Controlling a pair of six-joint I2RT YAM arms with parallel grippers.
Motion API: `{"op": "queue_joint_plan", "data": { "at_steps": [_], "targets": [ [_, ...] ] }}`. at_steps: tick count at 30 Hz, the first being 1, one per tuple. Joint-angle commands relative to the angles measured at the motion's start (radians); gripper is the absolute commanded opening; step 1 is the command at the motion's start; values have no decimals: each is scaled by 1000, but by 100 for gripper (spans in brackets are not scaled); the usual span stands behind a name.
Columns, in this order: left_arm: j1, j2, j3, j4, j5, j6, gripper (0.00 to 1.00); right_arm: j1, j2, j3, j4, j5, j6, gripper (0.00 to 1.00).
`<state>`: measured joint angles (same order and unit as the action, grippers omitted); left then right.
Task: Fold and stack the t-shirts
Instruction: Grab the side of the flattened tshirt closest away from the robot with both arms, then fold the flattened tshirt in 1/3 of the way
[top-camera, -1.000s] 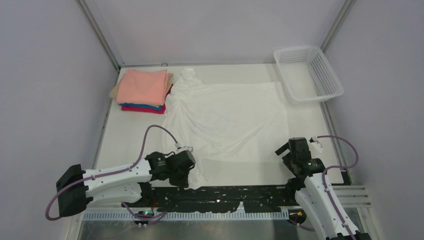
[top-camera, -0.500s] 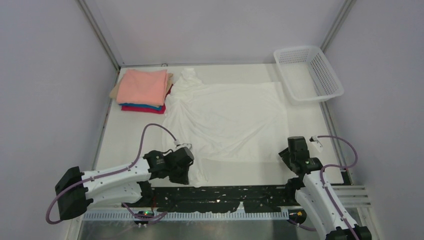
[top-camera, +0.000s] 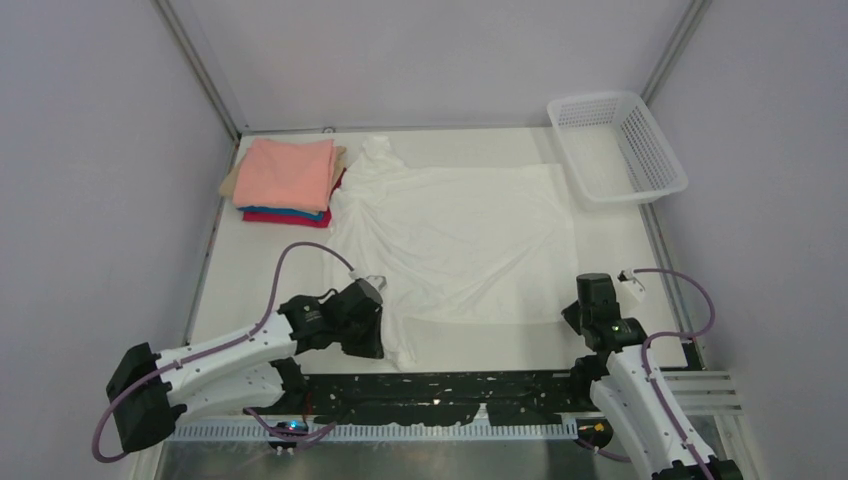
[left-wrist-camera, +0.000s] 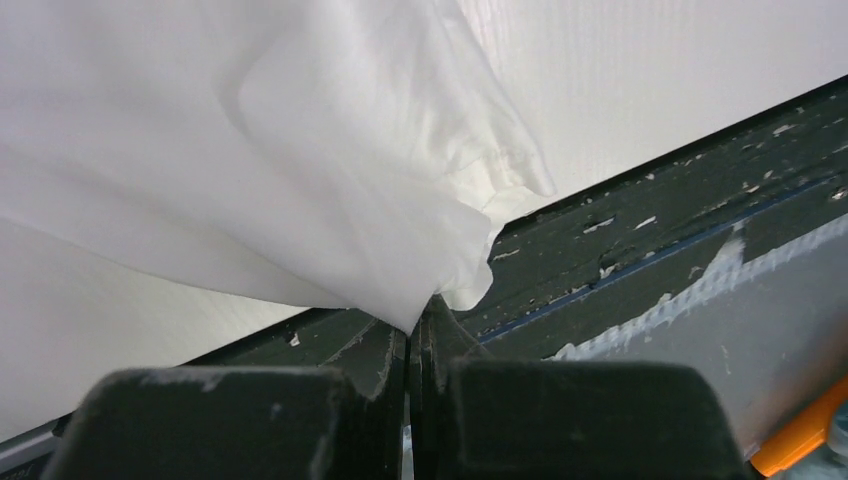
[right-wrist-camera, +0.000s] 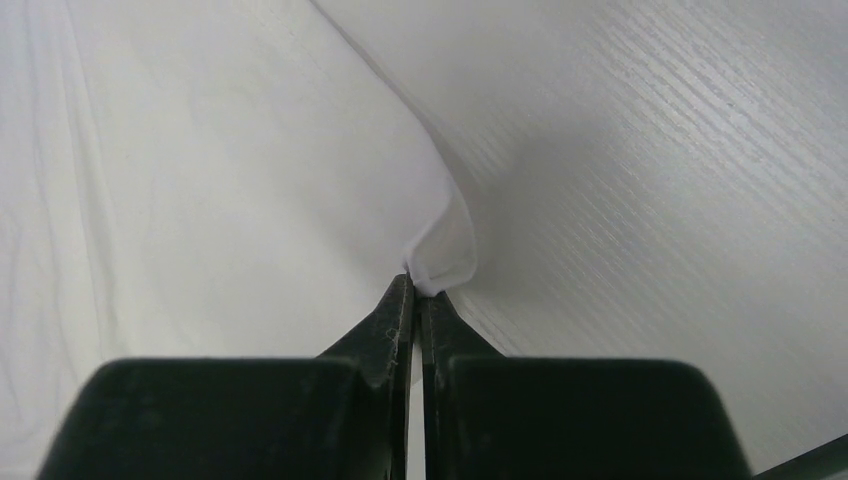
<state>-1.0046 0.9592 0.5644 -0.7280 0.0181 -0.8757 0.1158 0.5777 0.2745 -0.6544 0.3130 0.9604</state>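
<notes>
**Both grippers pinching the shirt's near edge, the cloth lying away from them**

The left gripper (left-wrist-camera: 410, 322) is clamping a bunched, cuff-like end at the near-left corner of the white shirt (top-camera: 460, 225), just over the dark front rail (left-wrist-camera: 650, 230). The right gripper (right-wrist-camera: 418, 285) is nipping the near-right corner, its jaws closed on a small lifted fold. From both, the shirt is spreading flat across the table (top-camera: 250, 290) toward the far wall. Its held edge is running left to right between the arms, and each arm is nearest its own corner. Both arms are reaching low and forward, the left one angling in from the left. The folded stack (top-camera: 288, 178) is sitting far left, just beside the shirt, and the basket (top-camera: 655, 150) far right. The fold likely calls for carrying this edge away over the cloth.
</notes>
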Motion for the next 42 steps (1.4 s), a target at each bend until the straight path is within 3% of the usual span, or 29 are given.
{"op": "queue_joint_plan", "data": {
  "at_steps": [1, 4, 11, 22, 42],
  "targets": [
    [92, -36, 29, 129, 86, 87, 0, -1, 6, 36, 32, 13, -67, 6],
    [197, -39, 31, 212, 140, 131, 0, -2, 74, 75, 59, -13, -112, 5],
    [314, 17, 125, 261, 121, 215, 0, -2, 194, 191, 133, -32, -220, 5],
    [568, 61, 215, 386, 143, 268, 0, -3, 398, 346, 242, -47, -252, 5],
    [707, 401, 419, 554, 150, 460, 0, -42, 691, 551, 394, 31, -286, 6]
  ]
}}
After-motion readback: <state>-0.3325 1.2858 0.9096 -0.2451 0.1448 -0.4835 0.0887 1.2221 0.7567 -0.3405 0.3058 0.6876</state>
